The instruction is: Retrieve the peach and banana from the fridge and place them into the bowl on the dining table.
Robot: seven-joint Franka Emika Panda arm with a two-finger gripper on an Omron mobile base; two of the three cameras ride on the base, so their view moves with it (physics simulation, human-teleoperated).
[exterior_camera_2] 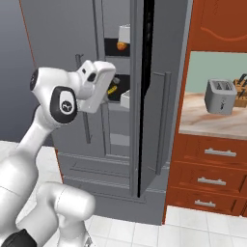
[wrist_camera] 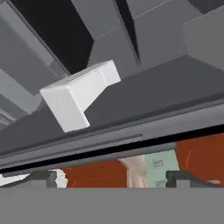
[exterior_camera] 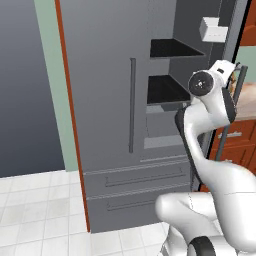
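The grey fridge (exterior_camera_2: 62, 58) stands with its right door (exterior_camera_2: 159, 120) swung open and its left door (exterior_camera: 100, 85) closed. On an upper shelf inside sits the small orange peach (exterior_camera_2: 122, 46). One shelf lower lies the yellow banana (exterior_camera_2: 113, 90), partly hidden behind my white hand (exterior_camera_2: 99, 79), which is raised at shelf height in front of the opening. My gripper (wrist_camera: 113, 178) is open, its dark fingertips (wrist_camera: 41, 177) wide apart with nothing between them, facing a white door bin (wrist_camera: 78, 94). The bowl and the dining table are out of view.
Dark shelves (exterior_camera: 172, 48) show inside the fridge, with white bins (exterior_camera_2: 126, 99) at the door. To the right, red-brown cabinets (exterior_camera_2: 212, 178) carry a counter with a silver toaster (exterior_camera_2: 220, 96). The left door has a long bar handle (exterior_camera: 132, 105). White tiled floor (exterior_camera: 35, 210) lies in front.
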